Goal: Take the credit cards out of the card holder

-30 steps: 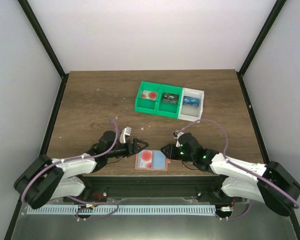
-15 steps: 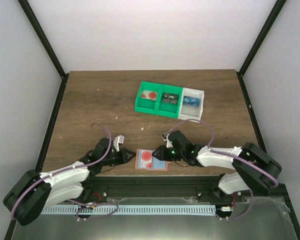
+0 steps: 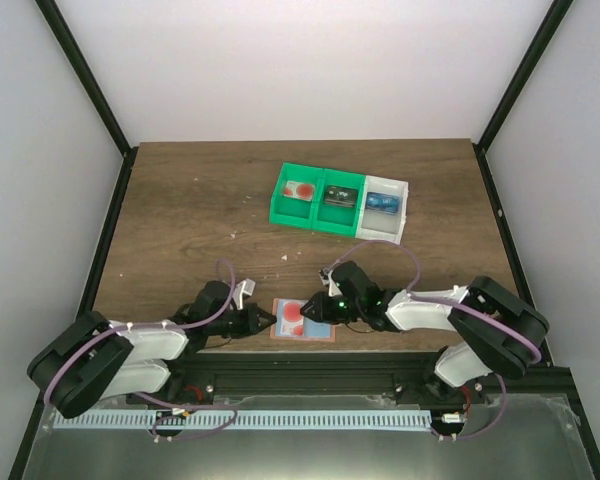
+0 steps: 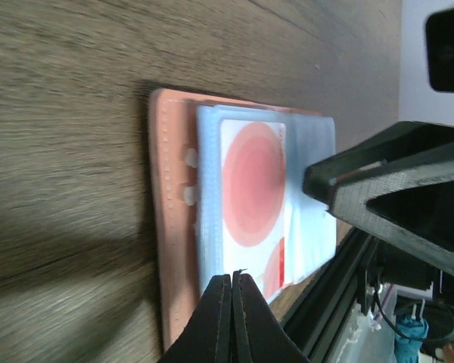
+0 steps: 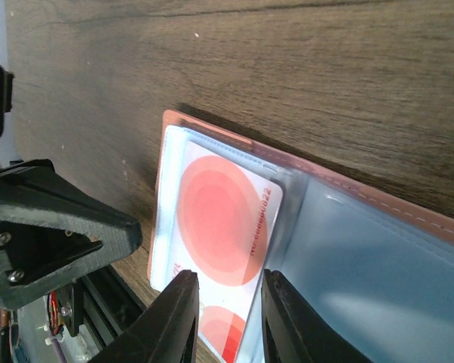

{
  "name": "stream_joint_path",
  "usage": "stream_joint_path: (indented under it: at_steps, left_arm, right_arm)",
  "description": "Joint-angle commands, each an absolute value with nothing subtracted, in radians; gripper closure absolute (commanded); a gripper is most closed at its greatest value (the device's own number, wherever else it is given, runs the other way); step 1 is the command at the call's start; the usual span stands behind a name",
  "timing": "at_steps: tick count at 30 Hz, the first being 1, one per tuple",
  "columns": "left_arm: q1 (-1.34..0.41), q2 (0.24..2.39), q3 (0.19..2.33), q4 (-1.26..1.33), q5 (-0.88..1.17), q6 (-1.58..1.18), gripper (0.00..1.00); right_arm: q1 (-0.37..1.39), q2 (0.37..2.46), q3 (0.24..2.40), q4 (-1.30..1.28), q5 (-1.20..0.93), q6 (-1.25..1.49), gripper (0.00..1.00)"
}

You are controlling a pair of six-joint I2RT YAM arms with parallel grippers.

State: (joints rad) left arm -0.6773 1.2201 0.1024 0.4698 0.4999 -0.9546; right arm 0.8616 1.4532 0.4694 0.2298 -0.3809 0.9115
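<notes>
Card holder (image 3: 325,334) lies open at table (image 3: 180,200) near edge w/ credit cards (image 3: 294,314) inside; none out yet, task barely begun. Left tool (image 3: 270,320) pinched shut, empty, at holder's left edge. Right tool (image 3: 310,308) narrowly parted over its middle. Bins (image 3: 340,200) far beyond.

Salmon-pink card holder (image 4: 164,227); white credit card (image 4: 251,185), red circles.

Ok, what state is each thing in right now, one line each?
Card holder: lying open on the table.
Credit card: tucked in the holder's clear sleeve, not out.
Left fingers: shut, tips at the holder's edge.
Right fingers: slightly apart, over the card.
Bins: upright, one small item in each.
</notes>
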Motion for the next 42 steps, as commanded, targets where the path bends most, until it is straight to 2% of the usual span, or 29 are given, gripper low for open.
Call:
stream_joint_path:
  at_steps: [1, 11, 36, 40, 42]
  left_arm:
    - [-0.691, 1.254, 0.109, 0.587, 0.554, -0.969, 1.0]
    - [-0.698, 1.378, 0.098, 0.679, 0.526, -0.944, 1.0]
    - [-0.739, 1.512, 0.121, 0.714, 0.504, -0.948, 1.0]
    - [-0.739, 1.507, 0.116, 0.706, 0.495, -0.95, 1.0]
    - [-0.739, 1.503, 0.117, 0.696, 0.488, -0.951, 1.0]
  right_arm:
    - [0.873, 1.485, 0.497, 0.253, -0.393, 0.92, 0.76]
    - [0.873, 1.541, 0.504, 0.278, -0.415, 0.925, 0.77]
    - [0.873, 1.495, 0.464, 0.331, -0.402, 0.934, 0.92]
    - [0.871, 1.476, 0.451, 0.333, -0.392, 0.938, 0.92]
    - [0.871, 1.469, 0.449, 0.331, -0.391, 0.937, 0.88]
